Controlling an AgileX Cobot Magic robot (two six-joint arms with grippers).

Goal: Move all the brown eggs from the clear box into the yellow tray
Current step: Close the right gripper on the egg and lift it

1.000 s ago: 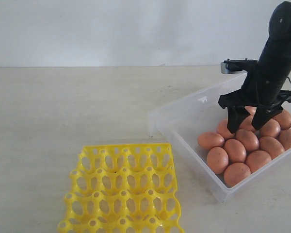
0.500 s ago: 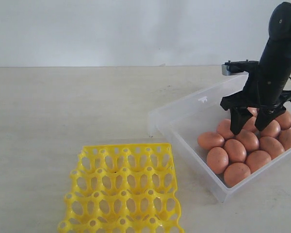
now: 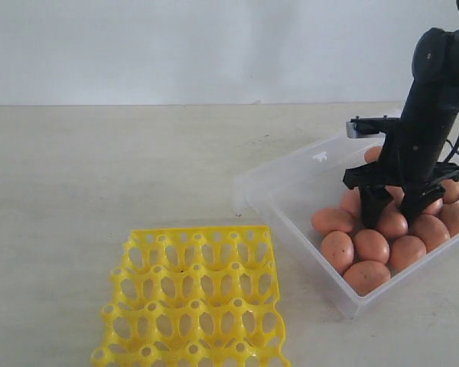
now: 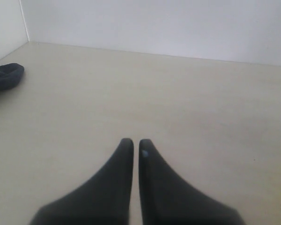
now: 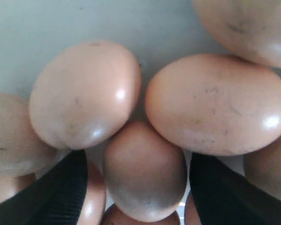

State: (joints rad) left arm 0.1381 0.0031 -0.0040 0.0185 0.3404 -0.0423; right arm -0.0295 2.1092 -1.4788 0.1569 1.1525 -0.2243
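A wedge of pale tabletop point(image 3: 99, 168) lies open between the translucent, shallow rectangular plastic box point(image 3: 306, 153) and the bright yellow lattice egg tray point(image 3: 195, 294), which stand close together at the tray's far right corner. Down in the box, the right gripper point(image 3: 389, 218) has its black jaws wide apart, straddling one of the clustered reddish-brown eggs point(image 3: 371, 246). Only the right wrist view shows the narrow gaps beside that egg point(image 5: 145, 173). The left gripper point(image 4: 136, 143) has its jaws nearly together above the table.

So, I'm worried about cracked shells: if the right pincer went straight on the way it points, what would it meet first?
The right pincer would most likely meet the brown egg centred between its open fingers, though neighbouring eggs lie close.
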